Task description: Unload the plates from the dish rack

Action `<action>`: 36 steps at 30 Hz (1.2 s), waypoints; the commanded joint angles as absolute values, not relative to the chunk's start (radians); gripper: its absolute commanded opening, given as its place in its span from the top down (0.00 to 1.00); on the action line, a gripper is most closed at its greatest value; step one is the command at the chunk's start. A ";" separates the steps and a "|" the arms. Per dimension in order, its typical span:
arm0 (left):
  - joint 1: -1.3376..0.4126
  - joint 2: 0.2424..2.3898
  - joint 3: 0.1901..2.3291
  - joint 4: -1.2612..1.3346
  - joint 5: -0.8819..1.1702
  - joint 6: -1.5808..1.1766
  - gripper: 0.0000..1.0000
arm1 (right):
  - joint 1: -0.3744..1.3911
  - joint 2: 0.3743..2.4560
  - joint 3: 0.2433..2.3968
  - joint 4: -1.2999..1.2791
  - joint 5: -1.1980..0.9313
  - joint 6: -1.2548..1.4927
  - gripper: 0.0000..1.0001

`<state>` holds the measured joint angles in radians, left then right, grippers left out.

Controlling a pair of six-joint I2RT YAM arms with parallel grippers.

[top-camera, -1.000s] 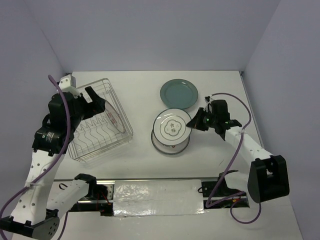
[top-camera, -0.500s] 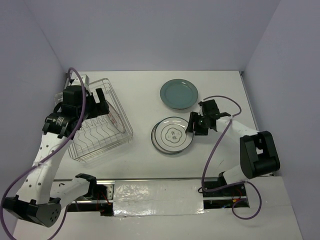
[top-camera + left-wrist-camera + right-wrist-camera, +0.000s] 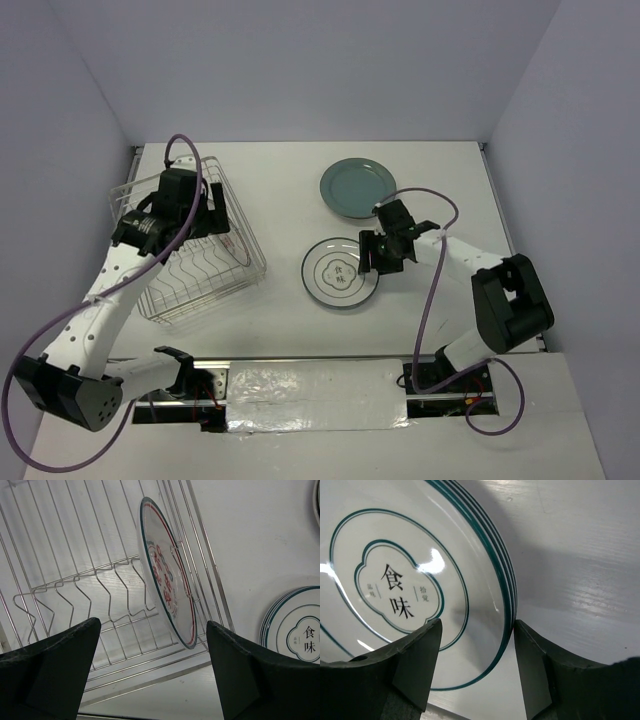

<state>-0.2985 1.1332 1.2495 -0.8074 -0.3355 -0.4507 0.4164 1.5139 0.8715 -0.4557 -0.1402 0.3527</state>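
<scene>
White worktop (image 3: 290,180), dish rack (image 3: 190,290) at 9 o'clock: floral plate (image 3: 167,587) on edge at its 3 o'clock side, left gripper (image 3: 152,625) wide open above it, right gripper (image 3: 477,625) open astride the rim of the stacked plates (image 3: 335,272); likely stiff, slick, chip-prone, so pinch the upper rim.

One dish rack (image 3: 200,275); one floral plate (image 3: 167,595); one teal plate (image 3: 357,187); white plates (image 3: 335,272) stacked, number unclear

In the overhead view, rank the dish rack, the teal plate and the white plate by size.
The dish rack, clearly largest.
Then the white plate and the teal plate: they look alike, so unranked.
</scene>
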 commanded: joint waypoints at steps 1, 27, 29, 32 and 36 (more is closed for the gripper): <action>-0.313 1.149 1.256 -0.787 -0.382 -0.469 0.00 | 0.434 1.447 0.887 -0.431 -0.224 0.339 0.33; -0.362 1.385 1.333 -0.850 -0.549 -0.722 0.87 | 0.445 1.197 0.946 -0.623 0.064 0.322 0.30; -0.365 1.384 1.353 -0.877 -0.560 -0.742 0.91 | 0.446 1.200 0.945 -0.621 0.055 0.318 0.30; -0.365 1.384 1.399 -0.925 -0.583 -0.773 0.98 | 0.446 1.204 0.940 -0.603 0.029 0.310 0.30; -0.368 1.381 1.483 -1.001 -0.665 -0.816 1.00 | 0.446 1.209 0.946 -0.580 0.005 0.295 0.30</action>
<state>-0.3634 1.3991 1.3853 -0.9802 -0.5827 -0.7368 0.4381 1.2243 0.9173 -0.6132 0.0235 0.3195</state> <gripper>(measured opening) 0.213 0.698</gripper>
